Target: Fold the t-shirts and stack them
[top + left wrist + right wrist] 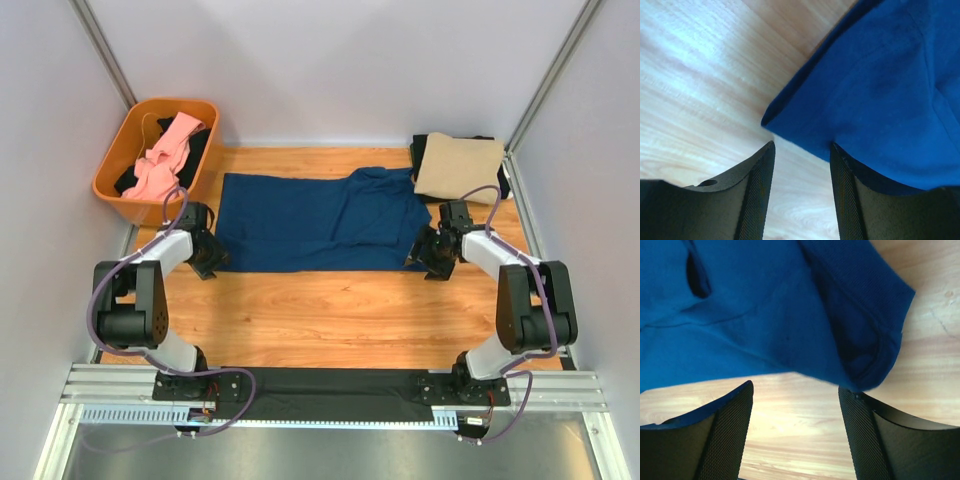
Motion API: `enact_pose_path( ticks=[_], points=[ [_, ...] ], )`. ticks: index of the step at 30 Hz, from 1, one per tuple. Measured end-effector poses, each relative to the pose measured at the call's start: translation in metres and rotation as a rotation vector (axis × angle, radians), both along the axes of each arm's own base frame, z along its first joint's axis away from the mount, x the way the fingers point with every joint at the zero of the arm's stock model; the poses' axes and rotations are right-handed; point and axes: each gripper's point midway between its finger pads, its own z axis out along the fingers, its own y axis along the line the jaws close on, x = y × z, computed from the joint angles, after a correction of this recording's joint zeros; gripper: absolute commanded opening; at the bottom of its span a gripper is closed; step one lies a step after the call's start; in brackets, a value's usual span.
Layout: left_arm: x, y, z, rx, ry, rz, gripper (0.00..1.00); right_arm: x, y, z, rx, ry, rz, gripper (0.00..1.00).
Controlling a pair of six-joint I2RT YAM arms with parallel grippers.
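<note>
- Navy tee [310, 220] lay spread flat across the far half of the table [330, 310], long side running left to right, with a rumpled fold near its right end.
- Only the top view showed the whole tee and both arms: the left gripper [205, 255] sat at the tee's near left corner and the right gripper [432, 255] at its near right corner.
- That view did not show how the jaws stood; the wrist views did.
- Left wrist view: the left gripper's jaws stood apart with bare wood between them. The tee's corner lay just past the tips, its edge touching the right-hand finger [850, 190], and nothing was clamped.
- Right wrist view: the right gripper's jaws were spread wide and held nothing. A doubled, ribbed hem of the tee lay just beyond the tips, with wood showing in the gap.
- The chest print was visible in no view.
- At the far right corner a folded tan tee [458, 165] rested on a black tee [418, 152], just beside the navy tee's right end.
- At the far left stood an orange basket [115, 175] holding a pink tee [165, 160] heaped on dark cloth [195, 150]. The basket was near the left gripper but apart from it.
</note>
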Motion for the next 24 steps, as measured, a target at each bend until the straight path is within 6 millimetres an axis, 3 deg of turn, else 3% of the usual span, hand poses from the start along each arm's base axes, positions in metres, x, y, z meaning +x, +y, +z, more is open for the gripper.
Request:
enact_pose_path(
  ticks=[4,6,7,8,9,10,11,15,18,19,22,24],
  points=[
    [0.01,0.001,-0.005,0.001,-0.008,0.014,0.4,0.011,-0.006,-0.009,-0.001,0.002,-0.026,0.65],
    [0.016,0.001,-0.006,0.001,-0.019,0.022,0.38,0.018,-0.01,-0.009,-0.007,-0.007,-0.041,0.57],
    [0.019,0.001,-0.006,0.002,-0.023,0.021,0.29,0.022,-0.012,-0.01,-0.018,-0.012,-0.048,0.53],
    [0.022,0.002,-0.005,0.002,-0.026,0.026,0.22,0.024,-0.013,-0.011,-0.025,-0.014,-0.051,0.48],
    [0.027,0.002,-0.006,0.003,-0.03,0.028,0.13,0.027,-0.015,-0.012,-0.034,-0.017,-0.056,0.26],
    [0.031,0.002,-0.006,0.002,-0.035,0.03,0.01,0.03,-0.016,-0.012,-0.043,-0.022,-0.054,0.18],
    [0.035,0.002,-0.007,0.001,-0.038,0.031,0.0,0.034,-0.018,-0.014,-0.054,-0.026,-0.061,0.03],
    [0.043,-0.001,-0.004,-0.012,-0.033,0.022,0.0,0.045,-0.02,-0.012,-0.067,-0.027,-0.064,0.0],
    [0.041,-0.003,0.008,-0.022,-0.005,0.02,0.0,0.062,-0.021,0.013,-0.077,-0.053,-0.061,0.0],
    [0.041,-0.004,0.016,-0.023,-0.001,0.015,0.0,0.074,-0.021,0.03,-0.078,-0.086,-0.058,0.0],
    [0.045,-0.007,0.057,-0.02,-0.052,0.002,0.0,0.1,-0.022,0.086,-0.09,-0.214,-0.06,0.0],
    [0.051,-0.002,0.098,0.001,-0.168,0.01,0.0,0.1,-0.026,0.128,-0.1,-0.321,-0.073,0.0]
  ],
)
